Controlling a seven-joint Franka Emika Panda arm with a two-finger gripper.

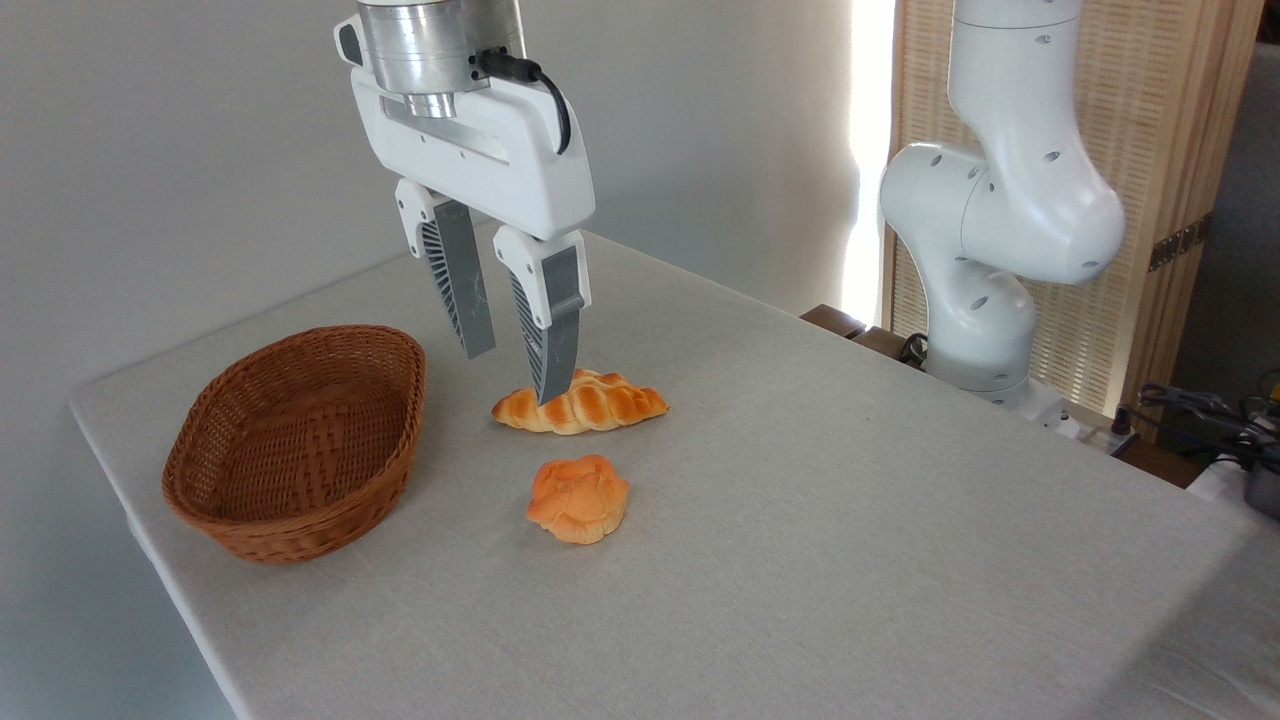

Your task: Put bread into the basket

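The white two-finger gripper hangs open with a moderate gap and holds nothing; the small orange-golden knotted bun lies on the grey tabletop, right of the empty reddish-brown oval wicker basket, near the braided golden loaf.

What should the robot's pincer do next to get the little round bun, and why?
Probably move toward the camera, over the bread, then lower. The open pincer hangs empty near the braided loaf, not the bun, which lies alone on the table in front of it. The basket on the left holds nothing yet.
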